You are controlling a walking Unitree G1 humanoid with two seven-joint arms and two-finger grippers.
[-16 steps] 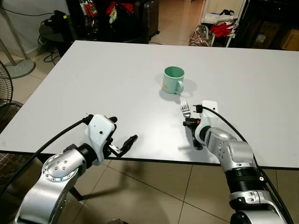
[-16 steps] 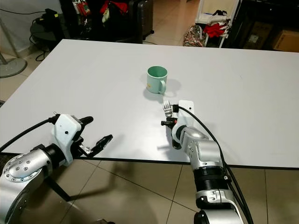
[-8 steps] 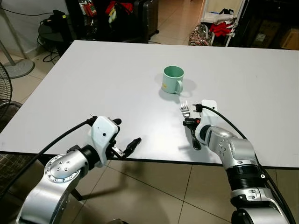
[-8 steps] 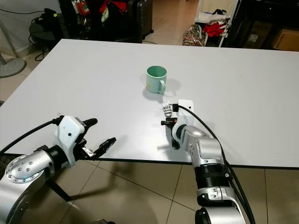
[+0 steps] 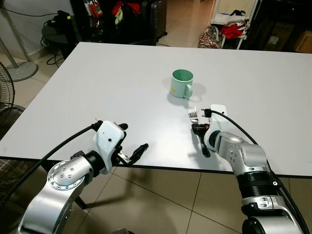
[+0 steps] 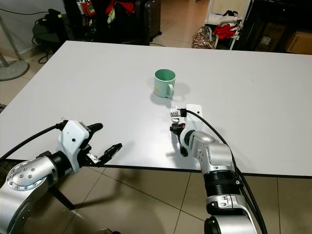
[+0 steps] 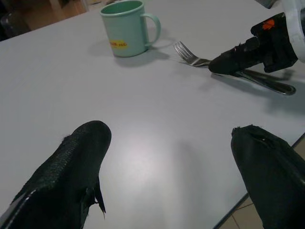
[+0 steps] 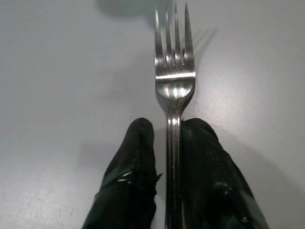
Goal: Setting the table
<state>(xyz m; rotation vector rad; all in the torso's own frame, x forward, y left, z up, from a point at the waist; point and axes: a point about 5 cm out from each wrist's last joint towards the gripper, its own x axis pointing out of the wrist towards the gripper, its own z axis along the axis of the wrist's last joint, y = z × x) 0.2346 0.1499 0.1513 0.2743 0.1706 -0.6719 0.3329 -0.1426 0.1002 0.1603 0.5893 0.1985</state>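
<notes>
The green mug [image 7: 127, 27] carries a small yellow label, its print too small to read.

This looks like a lived-in room of a home used partly for storage. A large white table [image 5: 97, 83] stands on a beige tiled floor [image 5: 161, 204]. Behind it, dark shelving [image 5: 112, 19] is crammed with bags and red items, and a dark suitcase [image 5: 157, 17] stands by it. Clothes [image 5: 231, 30] are heaped on a rack at the far side, cardboard boxes [image 5: 302, 41] sit in the corner, and a pedestal fan [image 5: 6, 87] stands beside the table.
</notes>
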